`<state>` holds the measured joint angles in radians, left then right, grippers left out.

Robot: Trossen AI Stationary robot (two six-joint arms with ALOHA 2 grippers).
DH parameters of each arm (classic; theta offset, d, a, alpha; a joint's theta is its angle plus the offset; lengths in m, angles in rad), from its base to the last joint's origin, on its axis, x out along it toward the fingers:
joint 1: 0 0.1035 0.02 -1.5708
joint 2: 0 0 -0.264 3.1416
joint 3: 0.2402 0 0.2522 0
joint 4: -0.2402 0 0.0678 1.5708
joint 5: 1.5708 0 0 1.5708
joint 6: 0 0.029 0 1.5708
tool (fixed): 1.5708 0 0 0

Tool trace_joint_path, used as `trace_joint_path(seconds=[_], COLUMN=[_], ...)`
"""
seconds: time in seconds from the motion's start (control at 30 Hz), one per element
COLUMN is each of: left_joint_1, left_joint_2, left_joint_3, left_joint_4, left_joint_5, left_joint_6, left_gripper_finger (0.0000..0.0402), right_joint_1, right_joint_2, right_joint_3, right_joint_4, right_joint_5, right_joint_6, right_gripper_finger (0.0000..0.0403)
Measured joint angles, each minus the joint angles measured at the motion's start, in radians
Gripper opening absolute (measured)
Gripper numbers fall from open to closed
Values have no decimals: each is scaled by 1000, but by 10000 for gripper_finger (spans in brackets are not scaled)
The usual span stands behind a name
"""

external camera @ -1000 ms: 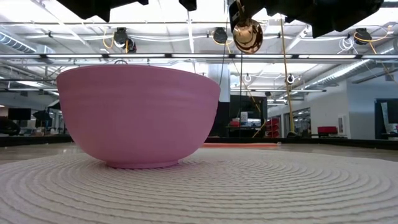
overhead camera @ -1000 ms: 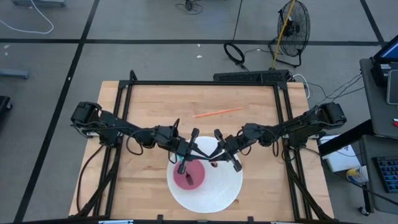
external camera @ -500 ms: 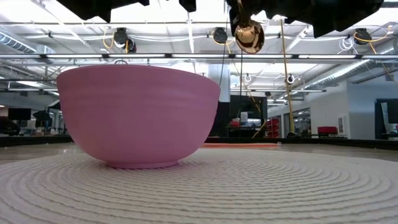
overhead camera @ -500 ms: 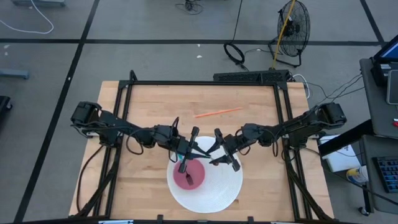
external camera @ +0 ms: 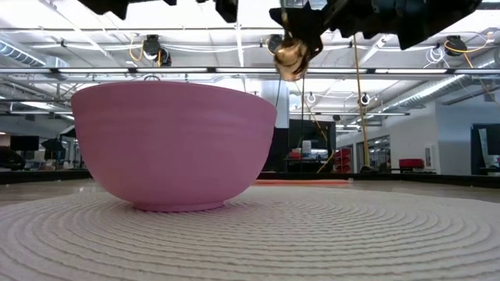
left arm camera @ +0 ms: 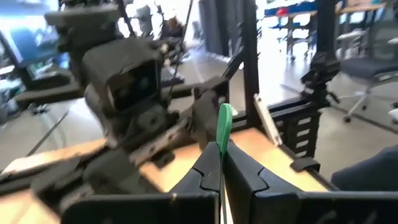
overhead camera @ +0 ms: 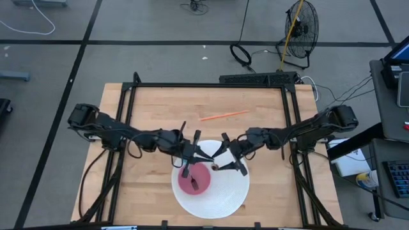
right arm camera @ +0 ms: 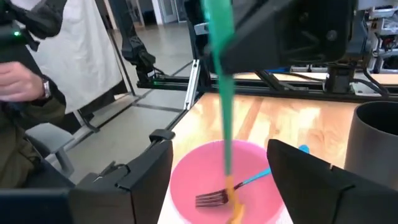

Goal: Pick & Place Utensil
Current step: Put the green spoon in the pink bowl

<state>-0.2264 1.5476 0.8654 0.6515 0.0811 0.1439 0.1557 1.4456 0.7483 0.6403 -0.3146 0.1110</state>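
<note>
A spoon with a green handle (right arm camera: 225, 106) and a gold bowl (external camera: 289, 53) hangs to the right of the pink bowl (overhead camera: 193, 181), which stands on a round white woven mat (overhead camera: 223, 195). My left gripper (overhead camera: 195, 152) is shut on the handle, above the mat. My right gripper (overhead camera: 225, 156) faces it from the table's right. Its fingers (right arm camera: 134, 180) are open wide, one on either side of the spoon without touching it. A fork (right arm camera: 214, 199) with a blue handle lies inside the pink bowl. My left gripper pinches the spoon's green handle (left arm camera: 222, 140) between its two fingers, near the handle's upper end. The fingers come level from the table's left and lie across the handle. The spoon hangs below them, a little tilted, its gold bowl higher than the pink bowl's rim.
A thin orange stick (overhead camera: 223, 115) lies on the bare wood toward the table's far edge. A black frame (overhead camera: 208, 85) rims the table. A person (right arm camera: 25, 87) stands beyond the table's edge in the right wrist view.
My right gripper has opened wide and let go of the spoon, staying where it was. The spoon now hangs from my left gripper alone, and its gold bowl has swung a little sideways and down.
</note>
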Motion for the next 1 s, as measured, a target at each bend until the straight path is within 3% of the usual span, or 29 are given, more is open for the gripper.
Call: trace_joint_path(seconds=[0.3,0.63,1.0], left_joint_1=[-55,-149,-266], left_joint_2=[-139,-154,-154], left_joint_3=[0,0,-33], left_joint_4=[-230,-376,-376], left_joint_5=[-137,-344,-578], left_joint_6=[-81,-247,-350], left_gripper_finger=[4,3,3], right_joint_1=[-11,-5,66], right_joint_2=[-145,-337,-649], right_joint_3=[0,-51,-205], right_joint_4=[-207,-380,-472], right_joint_5=[9,139,374], right_joint_6=[-20,-17,-25], right_gripper_finger=[259,255,254])
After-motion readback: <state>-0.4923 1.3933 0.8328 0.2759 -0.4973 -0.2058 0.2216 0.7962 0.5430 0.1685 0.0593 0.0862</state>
